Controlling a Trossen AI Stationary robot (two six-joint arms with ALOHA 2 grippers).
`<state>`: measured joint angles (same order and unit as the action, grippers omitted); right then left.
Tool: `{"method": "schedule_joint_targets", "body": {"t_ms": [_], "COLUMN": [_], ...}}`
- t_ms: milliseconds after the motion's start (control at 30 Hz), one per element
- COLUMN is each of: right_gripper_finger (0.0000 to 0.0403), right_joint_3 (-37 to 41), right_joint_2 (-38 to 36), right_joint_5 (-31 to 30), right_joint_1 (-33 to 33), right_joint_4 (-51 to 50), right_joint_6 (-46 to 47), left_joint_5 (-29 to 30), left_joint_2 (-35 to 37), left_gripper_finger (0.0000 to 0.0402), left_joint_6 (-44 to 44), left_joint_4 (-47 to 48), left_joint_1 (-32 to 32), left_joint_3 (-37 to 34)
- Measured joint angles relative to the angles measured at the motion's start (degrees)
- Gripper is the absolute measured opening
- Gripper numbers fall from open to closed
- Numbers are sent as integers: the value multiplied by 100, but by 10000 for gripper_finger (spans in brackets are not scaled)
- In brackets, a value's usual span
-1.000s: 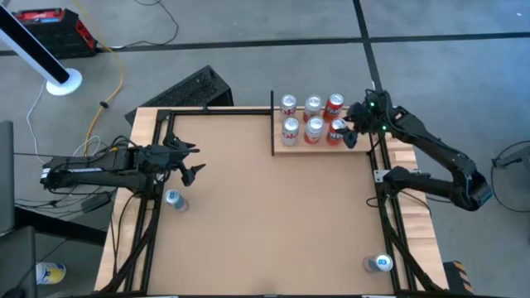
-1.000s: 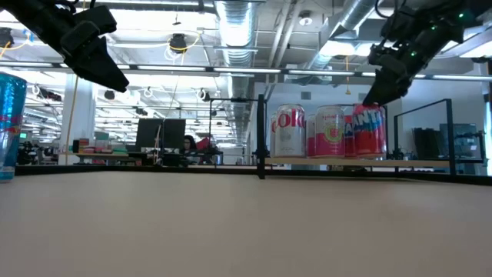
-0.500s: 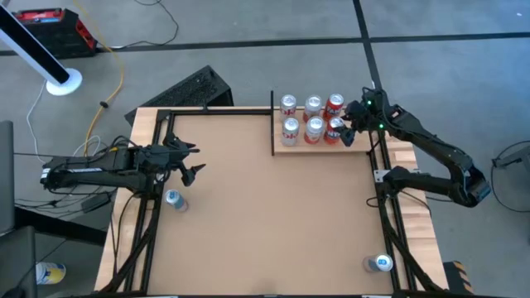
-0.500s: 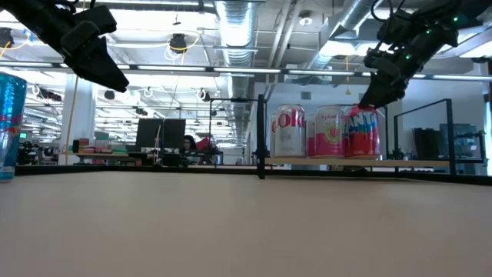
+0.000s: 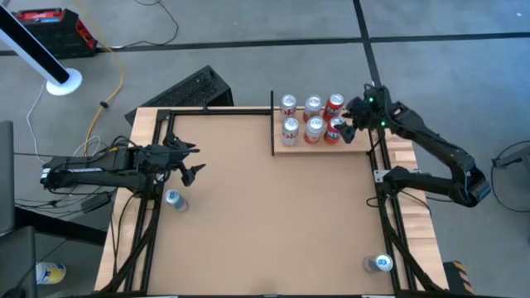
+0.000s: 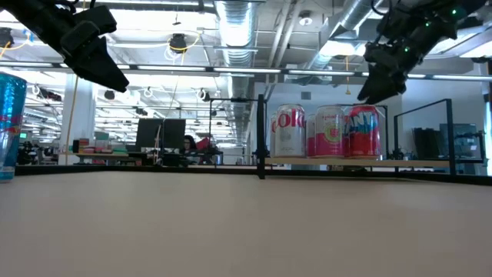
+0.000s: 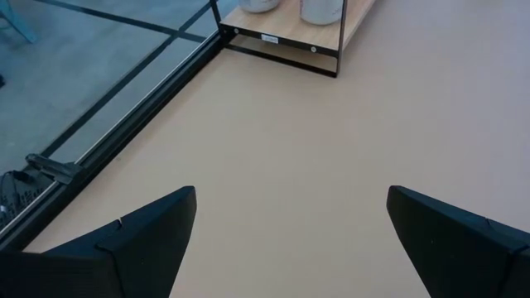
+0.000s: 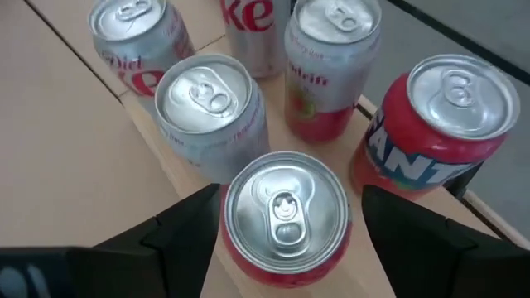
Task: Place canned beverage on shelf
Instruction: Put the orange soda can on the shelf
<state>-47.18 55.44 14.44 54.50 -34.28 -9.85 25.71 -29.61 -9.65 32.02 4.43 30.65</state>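
The shelf (image 5: 281, 147), a pale plank with thin black posts, stands at the table's far right and carries several cans on their bases in two rows. A red can (image 8: 286, 211) stands upright at the near row's right end; it also shows in the low view (image 6: 364, 132). My right gripper (image 5: 344, 127) is open and hovers just above this can (image 6: 370, 91), one finger to each side of its top without touching. My left gripper (image 5: 197, 160) is open and empty over the table's left part (image 7: 291, 199).
A blue can (image 5: 173, 199) stands on the table near the left edge, close under my left arm. Another blue can (image 5: 381, 263) stands at the near right corner. A black frame (image 5: 157, 165) runs along the table's edges. The brown tabletop between the arms is bare.
My right gripper has opened a little wider, with one finger still to each side of the red can's top. The red can has shifted a little closer to the neighbouring can and stands upright on the shelf.
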Motion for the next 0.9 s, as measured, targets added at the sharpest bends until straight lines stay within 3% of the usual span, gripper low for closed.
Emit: {"method": "schedule_joint_targets", "body": {"t_ms": [333,500,600,733,900], "right_gripper_finger": [317,312,306,304,303], "right_joint_3": [-635,-699,-699,-699,-699], "right_joint_2": [-2,-4,3,4,7], "right_joint_5": [-104,-1644,-2174,-2717,-3934], "right_joint_1": [-419,-1222,-1637,-2045,-2440], "right_joint_4": [-480,-712,-789,-731,-882], "right_joint_6": [1015,2506,3340,3746,3686], "left_joint_5": [0,-2,-2,2,2], "left_joint_2": [1,-1,0,-1,1], "left_gripper_finger": [382,382,382,382,382], "left_joint_6": [0,0,0,0,0], "left_joint_4": [-1,-1,-1,-1,-1], "left_joint_1": [-2,0,-2,-2,-2], "left_joint_3": [0,0,0,0,0]}}
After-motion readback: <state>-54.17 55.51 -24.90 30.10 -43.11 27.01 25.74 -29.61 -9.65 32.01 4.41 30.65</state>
